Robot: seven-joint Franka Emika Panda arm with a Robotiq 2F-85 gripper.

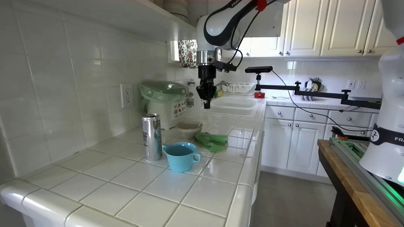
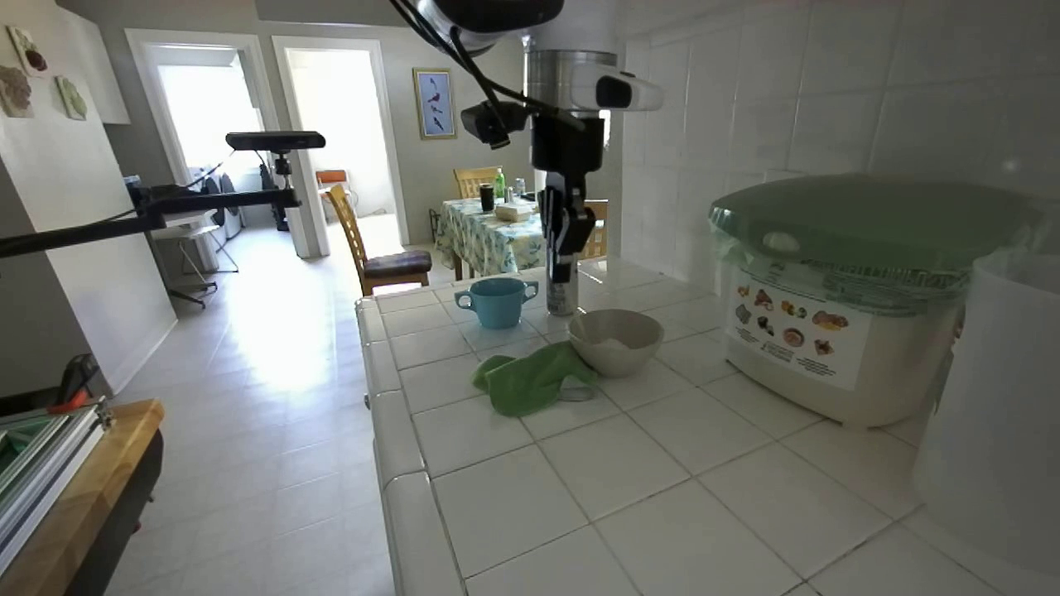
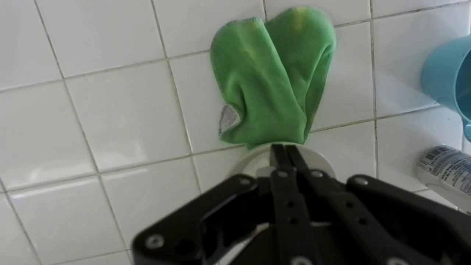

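My gripper (image 1: 206,104) points down and is shut, with nothing between its fingertips. It hangs above the counter in both exterior views, and it also shows in the wrist view (image 3: 285,146). In the wrist view the fingers overlap a pale bowl (image 3: 255,159), which they partly hide. The bowl stands on the counter in an exterior view (image 2: 617,341). A crumpled green cloth (image 3: 268,88) lies against the bowl. A blue two-handled cup (image 1: 180,159) and an upright silver can (image 1: 152,137) stand side by side nearby. Both are cut off at the wrist view's right edge.
A pale bin with a green lid (image 1: 164,91) stands by the tiled wall. A translucent white container (image 2: 994,414) is close to it. A sink (image 1: 233,104) lies farther along the white tiled counter (image 1: 151,205). A shelf (image 1: 126,15) overhangs it. A camera arm (image 1: 318,93) reaches across.
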